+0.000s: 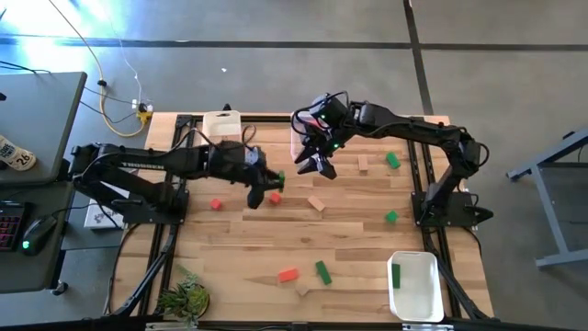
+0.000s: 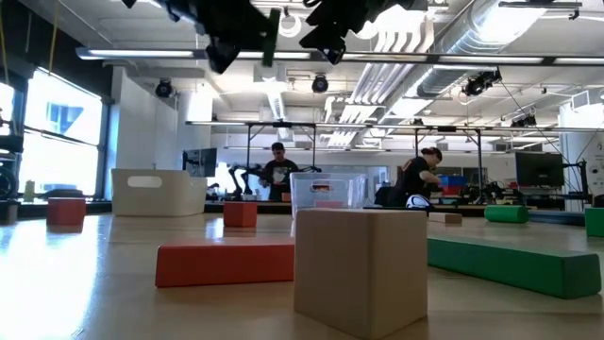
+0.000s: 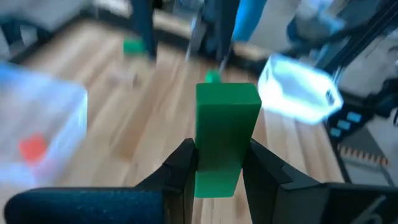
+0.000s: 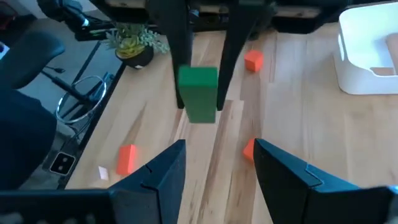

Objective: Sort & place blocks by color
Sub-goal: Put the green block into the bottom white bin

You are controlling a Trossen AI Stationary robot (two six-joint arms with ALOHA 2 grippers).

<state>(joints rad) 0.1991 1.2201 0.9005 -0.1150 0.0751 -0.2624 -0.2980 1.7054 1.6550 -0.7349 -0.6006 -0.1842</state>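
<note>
My left gripper is over the middle of the table, shut on a green bar, which also shows as the green bar from above. My right gripper hangs open just to its far right, facing the bar and touching nothing. Loose blocks lie flat on the table: red ones, green ones and wooden ones. My left gripper pinches the green bar between its two fingers, on the two side faces of its upper part. The fingers come from the left, pointing mostly sideways across the bar. The bar is lifted clear of the table, its free end sticking out below the fingertips.
A white bin at the near right corner holds one green block. A clear bin and a second white bin stand at the far edge. A small plant sits at the near left corner. People stand in the room behind.
</note>
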